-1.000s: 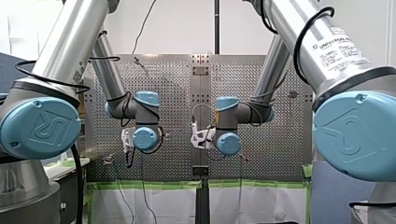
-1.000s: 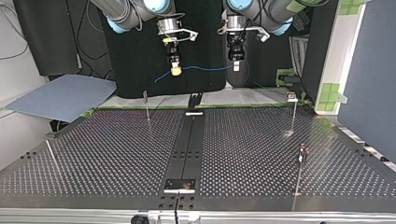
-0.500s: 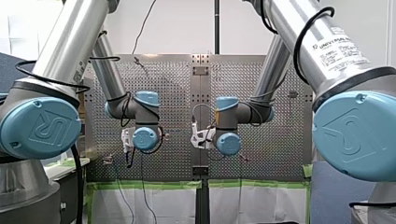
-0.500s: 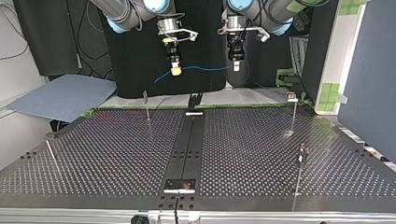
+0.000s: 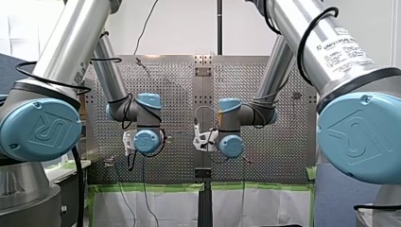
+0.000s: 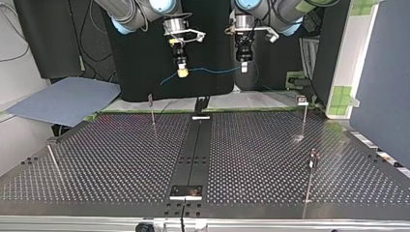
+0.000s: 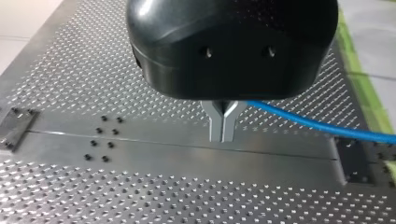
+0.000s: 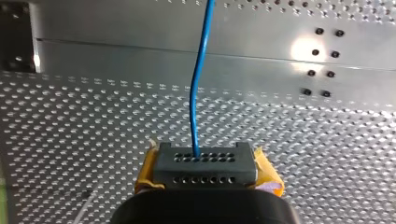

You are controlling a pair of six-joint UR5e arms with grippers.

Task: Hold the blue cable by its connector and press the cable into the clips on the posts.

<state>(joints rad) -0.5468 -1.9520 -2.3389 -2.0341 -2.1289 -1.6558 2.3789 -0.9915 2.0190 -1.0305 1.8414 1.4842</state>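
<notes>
The blue cable [image 6: 212,70] hangs in a shallow sag between my two grippers, in front of the upright perforated board [image 6: 121,159]. My right gripper [image 8: 205,175], with yellow pads, is shut on the black connector [image 8: 205,164], and the cable [image 8: 198,93] runs out of the connector's face. At the top view's left it shows as my right gripper [image 6: 182,73]. My left gripper [image 7: 223,137] has its metal fingers shut on the cable [image 7: 308,122], which trails off to one side. It is my left gripper [image 6: 244,67] right of the middle in the top view.
Thin posts stand on the board: one post [image 6: 152,110] at the back left of the top view, a clip-topped post [image 6: 304,118] at the back right, and a nearer post [image 6: 311,174] on the right. A slanted rod [image 6: 54,162] stands at the left. A dark centre strip [image 6: 193,150] divides the board.
Both grippers have stayed in place in the top view, and the cable with them. Both grips are unchanged.
</notes>
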